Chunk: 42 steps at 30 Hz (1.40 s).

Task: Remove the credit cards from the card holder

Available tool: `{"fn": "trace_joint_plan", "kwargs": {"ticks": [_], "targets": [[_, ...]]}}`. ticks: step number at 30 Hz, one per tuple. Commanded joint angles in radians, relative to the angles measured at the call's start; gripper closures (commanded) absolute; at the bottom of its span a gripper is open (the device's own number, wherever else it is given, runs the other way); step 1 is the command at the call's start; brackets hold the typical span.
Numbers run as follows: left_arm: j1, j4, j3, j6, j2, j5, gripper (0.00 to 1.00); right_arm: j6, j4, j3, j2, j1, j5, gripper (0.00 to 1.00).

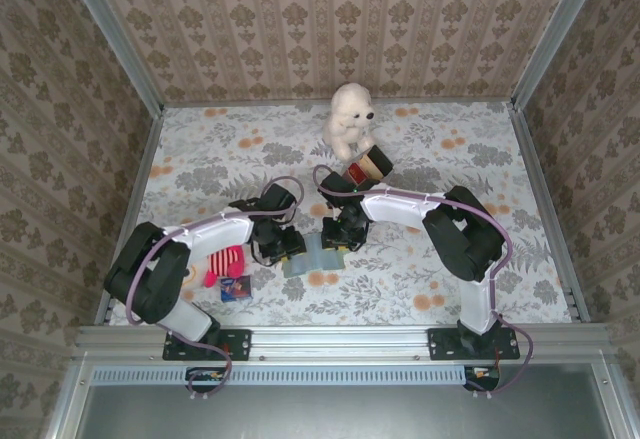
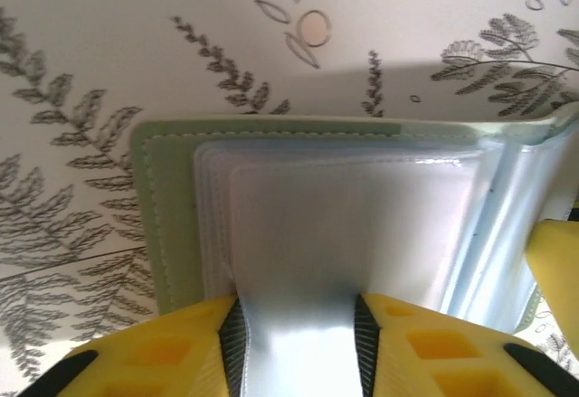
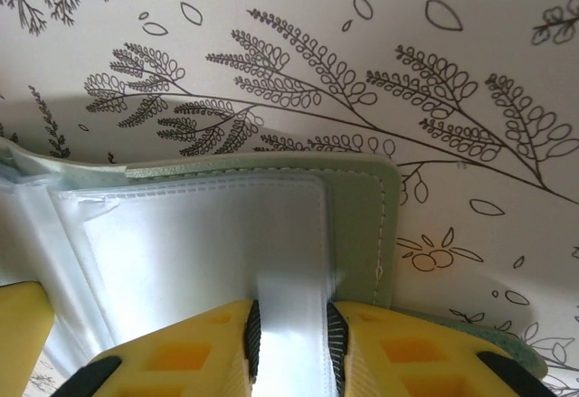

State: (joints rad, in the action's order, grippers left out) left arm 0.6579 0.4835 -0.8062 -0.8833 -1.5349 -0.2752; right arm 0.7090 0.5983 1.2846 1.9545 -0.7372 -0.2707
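Card holder (image 1: 305,261) lies open on the table (image 1: 430,279), near the middle, between the arms. Left end effector (image 2: 297,325) and right end effector (image 3: 291,334) are each part open around a clear pocket leaf. Risk: opposed pulls could tear a leaf, or lift the whole holder with the cards unfreed.

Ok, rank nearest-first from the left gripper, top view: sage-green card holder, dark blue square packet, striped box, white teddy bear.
1. Sage-green card holder, at the left gripper.
2. Dark blue square packet, near-left.
3. Striped box, back right.
4. White teddy bear, farthest back.
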Motion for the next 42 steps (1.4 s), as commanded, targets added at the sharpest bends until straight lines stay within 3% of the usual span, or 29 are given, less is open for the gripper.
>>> {"fn": "trace_joint_plan", "kwargs": {"ticks": [1, 9, 19, 42], "targets": [[0.011, -0.069, -0.009, 0.007, -0.046, -0.069, 0.66, -0.019, -0.023, -0.042, 0.064, -0.008, -0.017, 0.71], [0.011, -0.159, -0.016, 0.007, -0.047, -0.142, 0.70, -0.026, -0.056, -0.051, 0.038, -0.005, -0.042, 0.73], [0.009, -0.273, 0.015, -0.023, -0.036, -0.201, 0.70, 0.019, -0.162, -0.095, -0.103, 0.018, -0.078, 0.71], [0.035, -0.443, -0.012, -0.061, -0.083, -0.291, 0.62, 0.122, -0.192, -0.232, -0.351, 0.053, 0.135, 0.66]]}}
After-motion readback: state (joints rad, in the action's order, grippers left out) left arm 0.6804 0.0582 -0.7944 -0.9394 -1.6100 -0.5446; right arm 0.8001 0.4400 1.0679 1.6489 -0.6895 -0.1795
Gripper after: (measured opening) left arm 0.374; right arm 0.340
